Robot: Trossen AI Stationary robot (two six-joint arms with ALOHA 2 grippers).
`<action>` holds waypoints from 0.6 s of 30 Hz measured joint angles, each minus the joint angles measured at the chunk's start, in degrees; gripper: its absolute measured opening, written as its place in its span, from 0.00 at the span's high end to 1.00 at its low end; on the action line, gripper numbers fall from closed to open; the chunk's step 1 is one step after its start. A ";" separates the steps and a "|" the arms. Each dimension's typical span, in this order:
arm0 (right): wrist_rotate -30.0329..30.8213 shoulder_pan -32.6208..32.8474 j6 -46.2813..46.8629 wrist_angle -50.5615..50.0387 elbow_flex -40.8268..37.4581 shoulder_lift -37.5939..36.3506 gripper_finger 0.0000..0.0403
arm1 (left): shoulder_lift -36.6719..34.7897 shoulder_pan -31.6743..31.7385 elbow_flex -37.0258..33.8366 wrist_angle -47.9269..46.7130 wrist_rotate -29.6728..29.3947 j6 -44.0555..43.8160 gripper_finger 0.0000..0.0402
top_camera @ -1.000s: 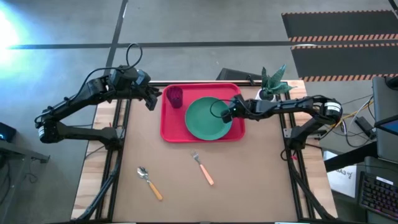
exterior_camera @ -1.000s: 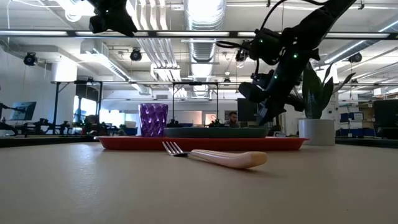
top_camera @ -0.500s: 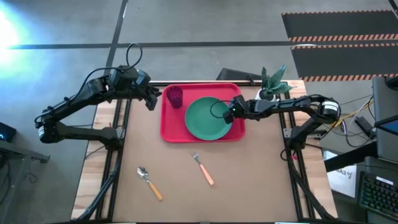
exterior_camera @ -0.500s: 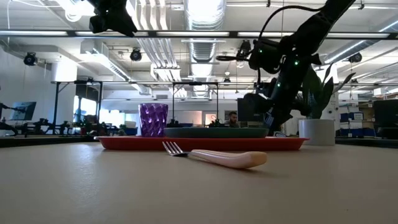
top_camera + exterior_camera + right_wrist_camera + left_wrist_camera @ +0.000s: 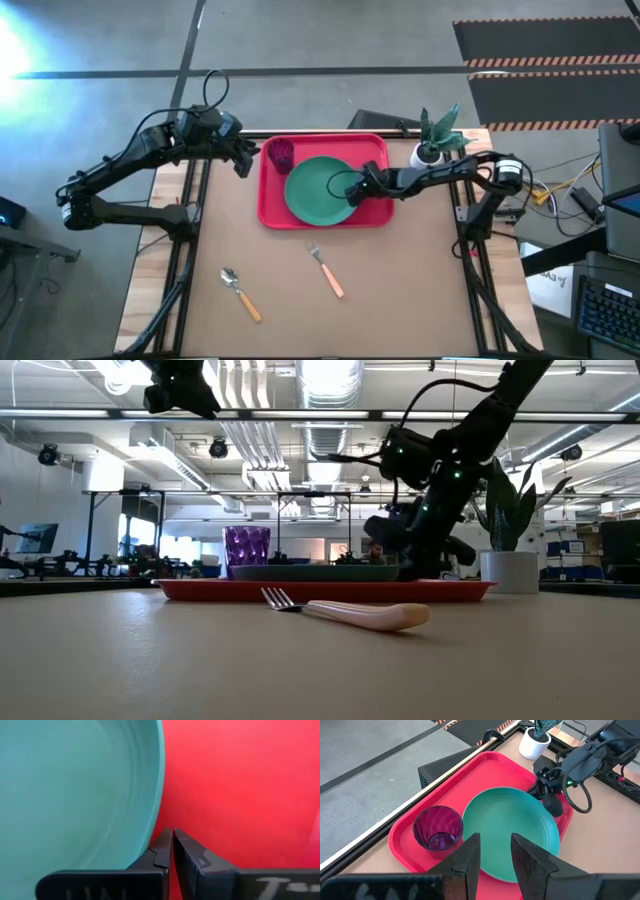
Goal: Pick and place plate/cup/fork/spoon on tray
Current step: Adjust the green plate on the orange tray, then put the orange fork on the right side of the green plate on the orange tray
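The teal plate (image 5: 316, 190) lies flat on the red tray (image 5: 272, 208), and the purple cup (image 5: 280, 155) stands upright in the tray's far left corner. My right gripper (image 5: 358, 188) is shut and low over the tray, at the plate's right rim. My left gripper (image 5: 246, 160) hangs open above the tray's far left edge, touching nothing. The fork (image 5: 326, 270) and the spoon (image 5: 240, 294) lie flat on the table nearer the front edge. My right gripper's shut fingers (image 5: 161, 851) meet the outer edge of the plate's right rim (image 5: 157, 822). They come slanting down from the table's right side, their tips down at the tray floor beside the plate. The plate stays flat on the tray.
A white pot with a green plant (image 5: 432, 150) stands at the table's far right, close behind my right arm. The bare brown tabletop (image 5: 400, 290) stretches in front of the tray around the fork and spoon.
My right gripper has sunk and gone toward the table's left edge, fingers still shut. The plate has slid left across the tray floor, closer to the cup, staying flat.
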 joint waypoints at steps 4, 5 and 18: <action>-0.07 0.12 -1.81 -0.19 2.46 0.37 0.98 | 0.00 0.00 0.00 0.00 -0.02 0.00 0.78; -0.08 0.09 -2.44 -0.23 3.04 0.37 0.98 | 0.00 0.00 0.00 0.00 -0.02 0.02 0.78; 1.82 -0.01 -9.12 -22.12 12.59 -2.74 0.98 | 0.00 0.00 0.00 -0.11 0.00 0.00 0.78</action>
